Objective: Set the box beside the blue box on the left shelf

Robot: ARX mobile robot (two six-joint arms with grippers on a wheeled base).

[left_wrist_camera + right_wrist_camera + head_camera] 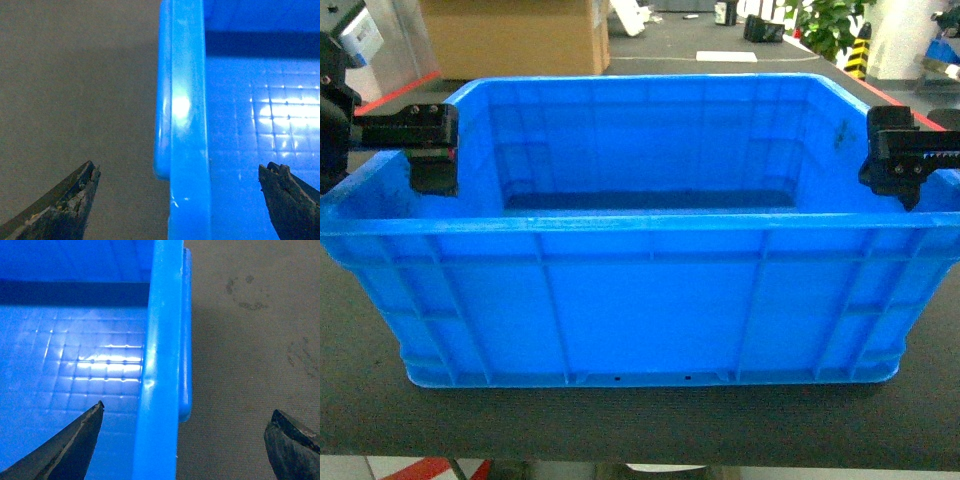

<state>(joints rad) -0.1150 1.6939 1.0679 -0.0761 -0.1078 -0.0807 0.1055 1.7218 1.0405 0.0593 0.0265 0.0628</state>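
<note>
**Pre-lift check: both grippers astride the box rims**

The box [650, 300] sits on a dark table [620, 425], directly in front of the robot and square to it, open top up, nothing visible inside. The shelf is not in any view.

Left gripper [180, 200]: fingers apart. In the left wrist view one finger [70, 205] hangs over the table outside the box and the other over the interior, with the left rim [187, 125] between them. No contact is visible.

Right gripper [182, 445]: fingers apart. One finger [70, 445] is over the gridded box floor, the other over the table; the right rim [160, 365] runs between them. No contact is visible.

Judged state: the box is not yet grasped.

Likely faults from here:
- Uneven closing. If one gripper clamps before the other, the box may skid or twist on the table.
- Shallow bite. The rim is smooth and glossy; a grip on the flange edge alone may slip under the box's weight.
- Unequal lift. If the arms rise at different rates, the box tilts and one rim may pull free.
- Off-centre hold. Each gripper sits on its own short side; whether they oppose each other exactly cannot be told.

Markings: no readable writing on the box. A cardboard carton [510, 35] stands behind; no print on it is legible.
</note>
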